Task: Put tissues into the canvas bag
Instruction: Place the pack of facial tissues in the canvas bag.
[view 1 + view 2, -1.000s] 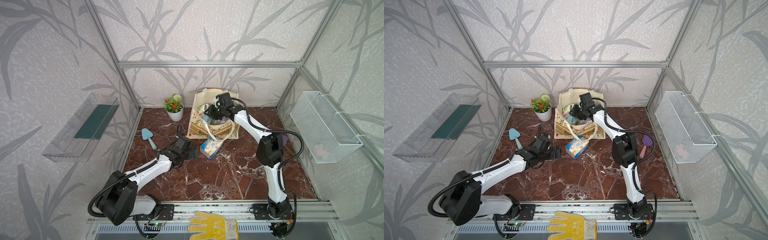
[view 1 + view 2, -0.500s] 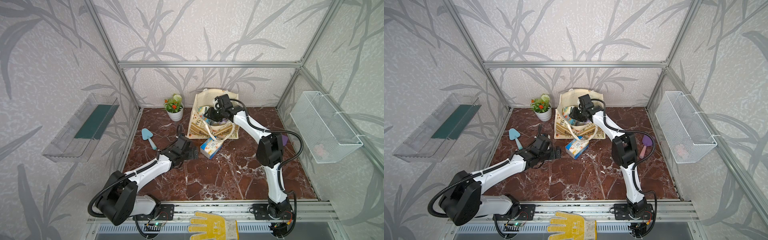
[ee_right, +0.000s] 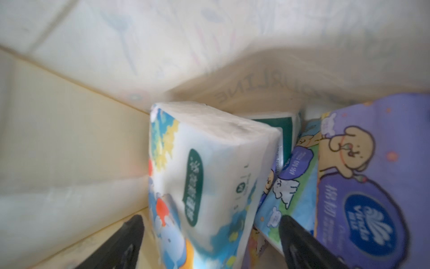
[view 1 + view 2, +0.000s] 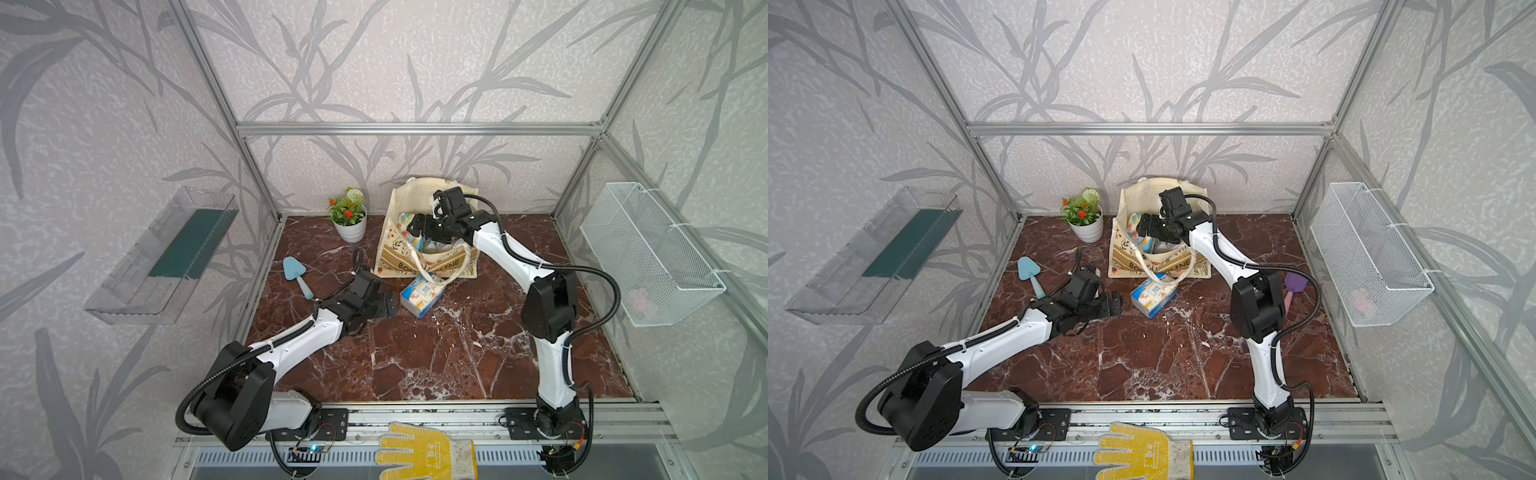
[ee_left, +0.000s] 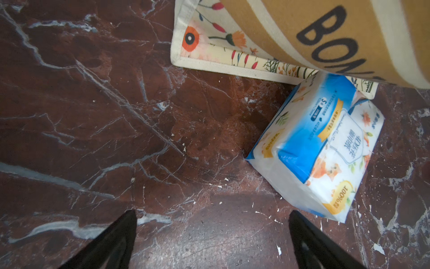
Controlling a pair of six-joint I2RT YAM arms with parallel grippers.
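Progress: we judge the job nearly finished, with most packs in and only one that we can see outside.
Canvas bag (image 4: 428, 259): stands open at the middle of the back edge of the tabletop (image 4: 457, 353).
Bag contents: in the right wrist view we count the elephant pack (image 3: 204, 177) on end, a green-white pack (image 3: 282, 127) behind it, a purple pack (image 3: 372, 186), and a second purple-and-blue pack (image 3: 290, 184) wedged between. We cannot tell whether more lie deeper.
Right gripper (image 3: 209, 219): is down in the bag's mouth with its jaws spread wide. The elephant pack stands between them with a gap at each finger, so we read it as not gripped.
Blue-white pack (image 5: 321, 149): lies on the tabletop against the bag's front base, toward the tabletop's middle.
Left gripper (image 5: 211, 214): is wide open and empty, low over the tabletop just beside the blue-white pack.
Left to do: we expect the blue-white pack must be picked up and dropped in. The bag's mouth looks crowded while the right arm is in it, so that arm should clear out before the drop.
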